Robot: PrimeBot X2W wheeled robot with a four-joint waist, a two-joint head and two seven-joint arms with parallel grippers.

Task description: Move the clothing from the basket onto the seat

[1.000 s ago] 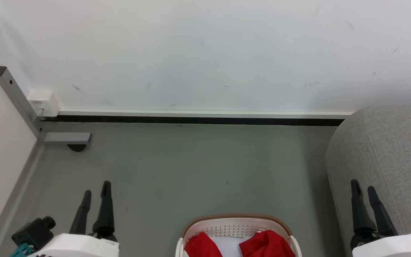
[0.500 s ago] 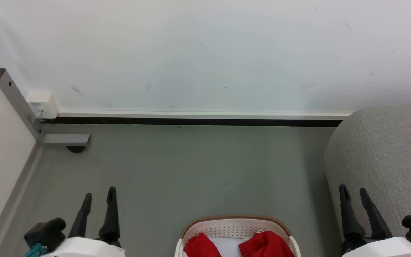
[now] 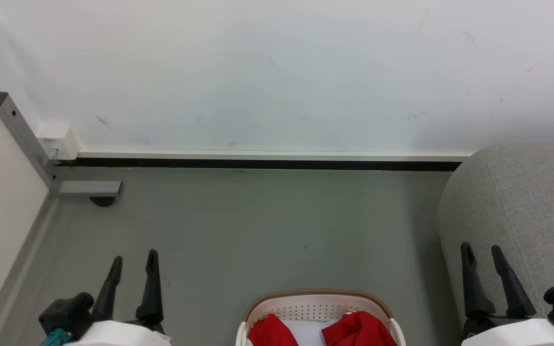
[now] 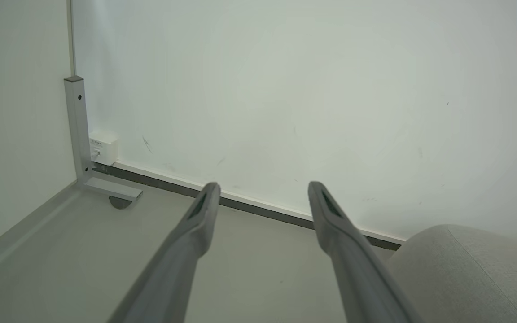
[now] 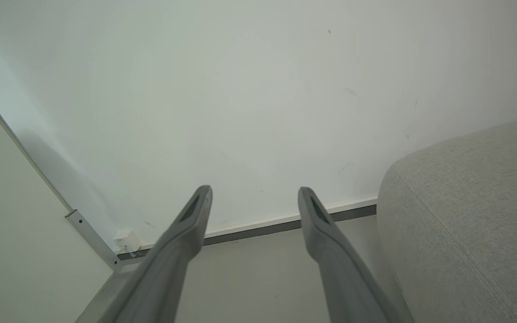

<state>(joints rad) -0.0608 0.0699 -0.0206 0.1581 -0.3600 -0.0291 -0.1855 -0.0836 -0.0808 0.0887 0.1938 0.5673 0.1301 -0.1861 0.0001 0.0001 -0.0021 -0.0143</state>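
Note:
The cream-white basket (image 3: 318, 300) with a tan rim sits on the floor at the bottom centre of the head view. Two bright red pieces of clothing (image 3: 358, 329) lie inside it on a pale cloth. The light-grey seat (image 3: 527, 206) stands at the right, also in the left wrist view (image 4: 465, 269) and the right wrist view (image 5: 469, 215). My left gripper (image 3: 134, 259) is open at the lower left, well left of the basket. My right gripper (image 3: 482, 251) is open at the lower right, in front of the seat's side. Both are empty, as the left wrist view (image 4: 263, 188) and right wrist view (image 5: 254, 192) confirm.
A white wall (image 3: 277, 72) with a dark baseboard runs across the back. A grey metal post and bracket (image 3: 56, 178) with a white socket box (image 3: 56, 139) stand in the left corner. Grey floor (image 3: 258, 226) lies between the wall and the basket.
Both arms shifted slightly: the left gripper moved a little right and down in view, the right gripper a little left. Both stayed open. The basket and clothing are unchanged.

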